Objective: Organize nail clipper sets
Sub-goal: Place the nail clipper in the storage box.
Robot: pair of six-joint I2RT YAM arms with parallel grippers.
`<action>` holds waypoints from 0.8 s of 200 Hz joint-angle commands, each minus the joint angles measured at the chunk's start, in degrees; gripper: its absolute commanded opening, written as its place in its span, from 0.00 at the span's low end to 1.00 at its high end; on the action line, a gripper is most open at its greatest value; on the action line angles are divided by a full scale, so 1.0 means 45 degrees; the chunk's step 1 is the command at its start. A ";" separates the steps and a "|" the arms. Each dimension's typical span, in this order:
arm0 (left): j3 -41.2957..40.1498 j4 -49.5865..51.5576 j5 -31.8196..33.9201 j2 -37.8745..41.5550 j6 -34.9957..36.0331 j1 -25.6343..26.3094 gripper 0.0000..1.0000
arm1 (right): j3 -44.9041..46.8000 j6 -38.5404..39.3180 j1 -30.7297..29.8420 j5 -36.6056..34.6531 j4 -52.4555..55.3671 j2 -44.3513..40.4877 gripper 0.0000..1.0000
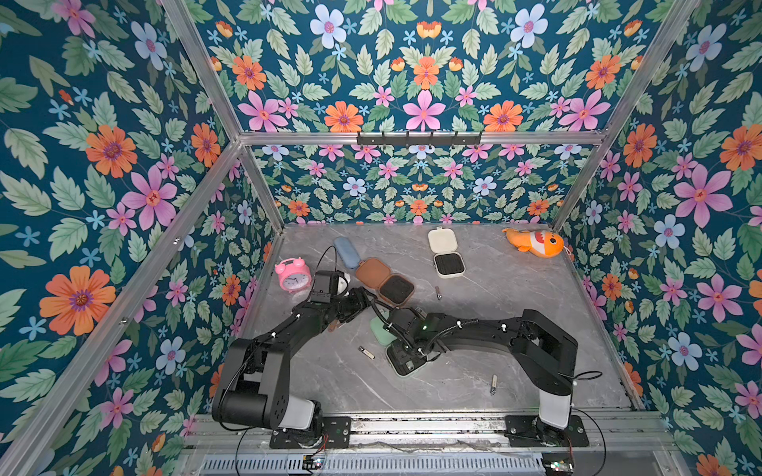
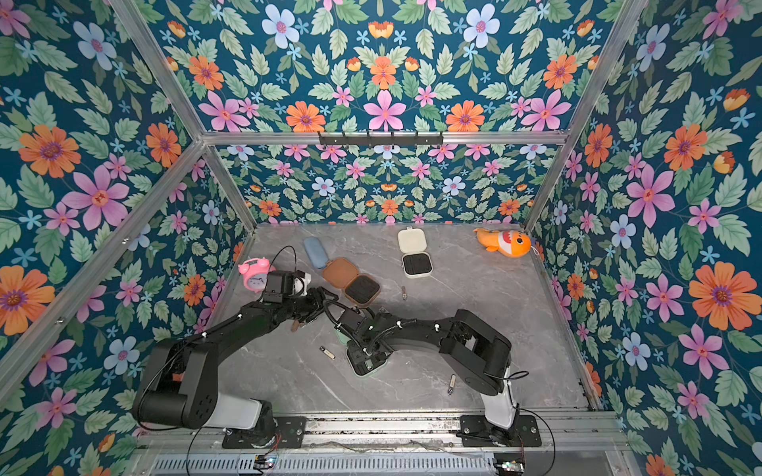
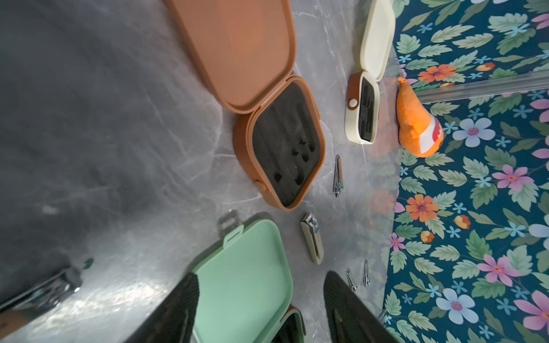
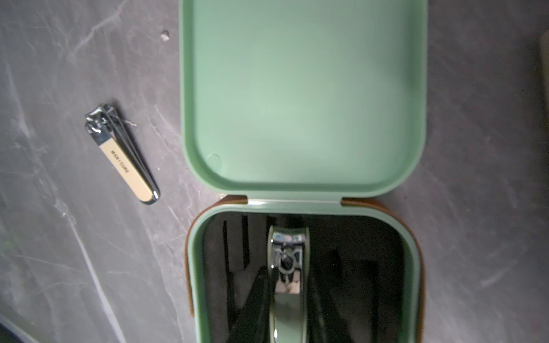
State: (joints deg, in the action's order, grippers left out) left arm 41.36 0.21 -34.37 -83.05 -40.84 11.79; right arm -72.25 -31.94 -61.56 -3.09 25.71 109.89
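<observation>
Along the back of the grey marble tabletop [image 1: 515,321] we find the cream rounded-square hinged case [image 1: 442,241] near the middle, the orange plush fish [image 1: 536,243] in the right corner, and the blue oblong pouch [image 1: 345,252] to the left, just beside the brown rounded-square hinged case [image 1: 373,272] in front of it; the pink round alarm clock [image 1: 292,275] sits left of that case. We see a slim silver metal clipper [image 1: 438,292] right of the brown case, before the cream one. Mid-table lies the mint green rounded-square hinged case [image 4: 303,104], a green-handled metal clipper [image 4: 286,282] over its base, a beige-handled metal clipper [image 1: 366,352] to its left, another silver clipper [image 1: 493,384] to its front right.
</observation>
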 commanded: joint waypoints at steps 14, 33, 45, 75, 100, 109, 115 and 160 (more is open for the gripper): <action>0.0510 -0.0967 -0.0801 -0.0649 -0.0433 0.0412 0.69 | 0.0041 -0.0075 -0.0019 0.0194 0.0055 0.0207 0.09; 0.0479 -0.1263 -0.0880 -0.0989 -0.0539 0.0706 0.69 | -0.0010 -0.0108 -0.0026 0.0291 0.0147 0.0336 0.09; 0.0365 -0.1473 -0.0867 -0.1140 -0.0635 0.0830 0.69 | -0.0016 -0.0111 -0.0020 0.0390 0.0167 0.0407 0.09; 0.0004 -0.2064 -0.0840 -0.1407 -0.0907 0.0992 0.68 | -0.0048 -0.0204 -0.0030 0.0699 0.0425 0.0739 0.09; -0.0110 -0.2270 -0.0810 -0.1556 -0.0949 0.1042 0.68 | 0.0029 -0.0286 -0.0029 0.0984 0.0491 0.0973 0.10; -0.0134 -0.2307 -0.0799 -0.1615 -0.0949 0.1063 0.68 | 0.0066 -0.0341 -0.0031 0.1081 0.0536 0.1057 0.09; -0.0159 -0.2340 -0.0782 -0.1662 -0.0947 0.1058 0.68 | 0.0076 -0.0366 -0.0030 0.1126 0.0584 0.1109 0.09; -0.0322 -0.2409 -0.0627 -0.1954 -0.0820 0.1061 0.68 | 0.0140 -0.0524 -0.0035 0.1209 0.0846 0.1141 0.13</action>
State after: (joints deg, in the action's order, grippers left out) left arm 40.18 -9.39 -37.52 -91.46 -44.99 16.60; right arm -72.84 -32.77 -61.49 -0.40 22.26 113.62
